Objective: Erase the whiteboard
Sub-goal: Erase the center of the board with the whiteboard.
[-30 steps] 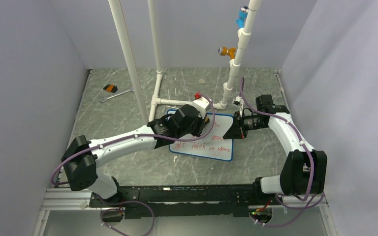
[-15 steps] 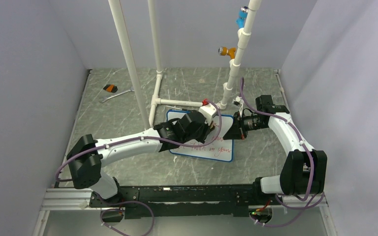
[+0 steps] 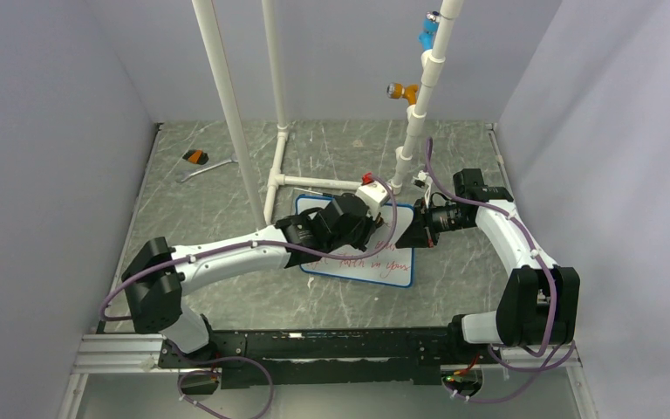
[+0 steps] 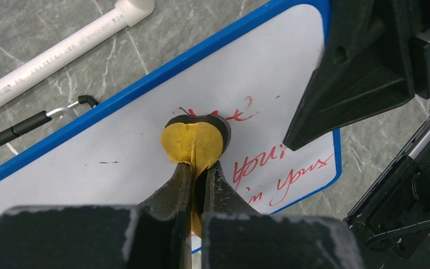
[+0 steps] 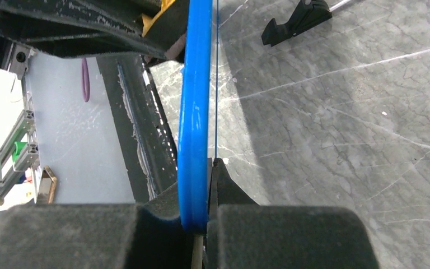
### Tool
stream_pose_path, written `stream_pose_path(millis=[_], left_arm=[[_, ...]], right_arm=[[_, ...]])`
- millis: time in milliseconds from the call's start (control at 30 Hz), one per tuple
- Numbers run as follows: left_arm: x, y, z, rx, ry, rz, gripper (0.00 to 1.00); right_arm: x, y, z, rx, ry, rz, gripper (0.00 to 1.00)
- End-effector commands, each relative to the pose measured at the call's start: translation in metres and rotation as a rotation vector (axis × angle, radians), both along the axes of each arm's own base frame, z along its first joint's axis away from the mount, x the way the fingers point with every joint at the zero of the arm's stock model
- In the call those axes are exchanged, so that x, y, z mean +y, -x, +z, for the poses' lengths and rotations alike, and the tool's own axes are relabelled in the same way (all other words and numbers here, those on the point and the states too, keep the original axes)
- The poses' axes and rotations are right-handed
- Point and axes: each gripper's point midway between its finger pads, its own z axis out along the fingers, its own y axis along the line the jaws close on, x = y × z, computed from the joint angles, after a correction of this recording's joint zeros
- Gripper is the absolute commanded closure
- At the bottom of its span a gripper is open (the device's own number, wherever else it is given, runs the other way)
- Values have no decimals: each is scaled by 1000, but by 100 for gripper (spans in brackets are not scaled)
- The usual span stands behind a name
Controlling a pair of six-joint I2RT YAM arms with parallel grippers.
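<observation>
The whiteboard (image 3: 377,267) is propped up above the table with red handwriting on its right and lower part (image 4: 280,174); its left area is plain white. My left gripper (image 4: 200,168) is shut on a yellow eraser (image 4: 195,140) with a black pad, pressed on the board near the top of the writing. In the top view the left gripper (image 3: 368,229) covers the board's middle. My right gripper (image 3: 414,232) is shut on the board's blue frame (image 5: 196,112) at its right edge, jaws pinching it (image 5: 208,168).
White PVC pipes (image 3: 235,113) rise from the table just behind the board, with a low pipe (image 4: 61,50) along its far side. A wrench (image 3: 205,168) and an orange-black item (image 3: 195,157) lie at the far left. A black foot (image 5: 297,22) shows under the board.
My left arm has slid the eraser rightward and a little farther across the board. The right arm and the board have stayed where they were.
</observation>
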Motion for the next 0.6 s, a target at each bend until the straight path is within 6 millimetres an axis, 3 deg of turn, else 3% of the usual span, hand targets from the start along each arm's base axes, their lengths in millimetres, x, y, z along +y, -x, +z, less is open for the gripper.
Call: stream_pose_path(millis=[0,333,467,567], left_arm=[[-15,-1,14,-36,28,-14,100],[34,-41,24,-60,27,110,100],[29,-36,28,-55,46,82,100],[11,-20,23,-44,48,27,100]], right_arm=[[4,2,8,-38,-11,39,100],[4,2,9,-41,-13,39,100],[4,2,9,-37,-13,41,100],[5,2,9,-38,-13,41,100]])
